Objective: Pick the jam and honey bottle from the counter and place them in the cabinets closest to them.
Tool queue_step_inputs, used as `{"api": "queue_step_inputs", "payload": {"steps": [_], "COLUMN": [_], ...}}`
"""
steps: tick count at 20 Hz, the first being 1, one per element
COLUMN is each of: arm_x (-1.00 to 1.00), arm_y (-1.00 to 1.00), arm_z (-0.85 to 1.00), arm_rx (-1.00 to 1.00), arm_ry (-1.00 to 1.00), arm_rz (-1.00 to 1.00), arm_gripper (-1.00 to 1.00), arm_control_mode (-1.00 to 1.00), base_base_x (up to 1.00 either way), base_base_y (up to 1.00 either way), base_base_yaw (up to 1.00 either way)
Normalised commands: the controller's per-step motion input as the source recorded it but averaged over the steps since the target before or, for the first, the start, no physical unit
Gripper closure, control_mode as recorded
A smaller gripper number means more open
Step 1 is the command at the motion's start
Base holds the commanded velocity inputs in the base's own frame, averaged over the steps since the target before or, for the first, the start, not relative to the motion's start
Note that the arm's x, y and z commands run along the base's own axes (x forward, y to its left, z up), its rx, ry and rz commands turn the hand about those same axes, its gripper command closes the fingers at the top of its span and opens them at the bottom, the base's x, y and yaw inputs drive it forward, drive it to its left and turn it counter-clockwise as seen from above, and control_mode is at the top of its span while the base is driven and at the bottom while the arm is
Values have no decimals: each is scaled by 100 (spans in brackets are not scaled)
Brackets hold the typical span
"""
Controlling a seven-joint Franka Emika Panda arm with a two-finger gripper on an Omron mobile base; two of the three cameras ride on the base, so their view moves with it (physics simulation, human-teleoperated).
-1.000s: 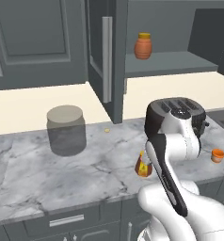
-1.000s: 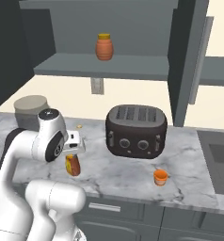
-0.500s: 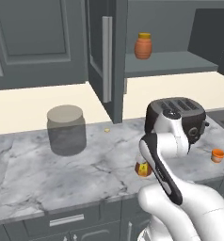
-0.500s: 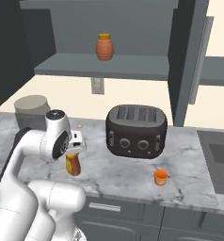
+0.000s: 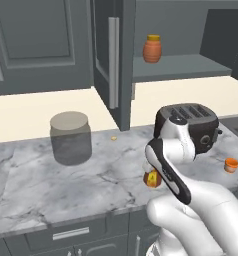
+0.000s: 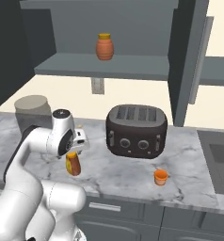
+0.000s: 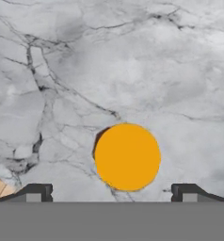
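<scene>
The honey bottle, reddish-brown with a yellow cap, stands upright on the marbled counter left of the toaster. It also shows beside my arm. My gripper hangs straight above it, open. In the hand view the yellow cap sits between and just ahead of my two fingertips, and the gripper holds nothing. The jam, a tiny orange jar, stands apart at the counter's front right of the toaster, also seen at the right. The wall cabinet above stands open.
A dark toaster stands right of the bottle. A big translucent grey jar sits to the left. A rounder orange pot rests on the cabinet shelf. The open cabinet door juts forward over the counter.
My arm has shifted slightly right and the hand has moved over the honey bottle. The bottle and the jam have stayed put, and the jaws remain open.
</scene>
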Motion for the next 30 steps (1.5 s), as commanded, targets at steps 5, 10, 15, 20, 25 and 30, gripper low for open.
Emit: {"api": "queue_step_inputs", "payload": {"steps": [5,10,15,20,25,30], "arm_x": [18,0,2,0,0,0], "arm_y": [0,0,0,0,1,0], "arm_z": [-13,0,-14,-32,-20,0], "arm_rx": [0,0,-3,-6,-3,0], "arm_ry": [2,0,0,1,0,0], "arm_rz": [5,0,0,2,2,0], "arm_gripper": [-100,-100,-100,-100,100,100], "arm_control_mode": [-100,-100,-100,-100,-100,-100], "base_base_x": [0,0,0,0,0,0], "base_base_y": [0,0,0,0,0,0], "base_base_yaw": [0,0,0,0,0,0]}}
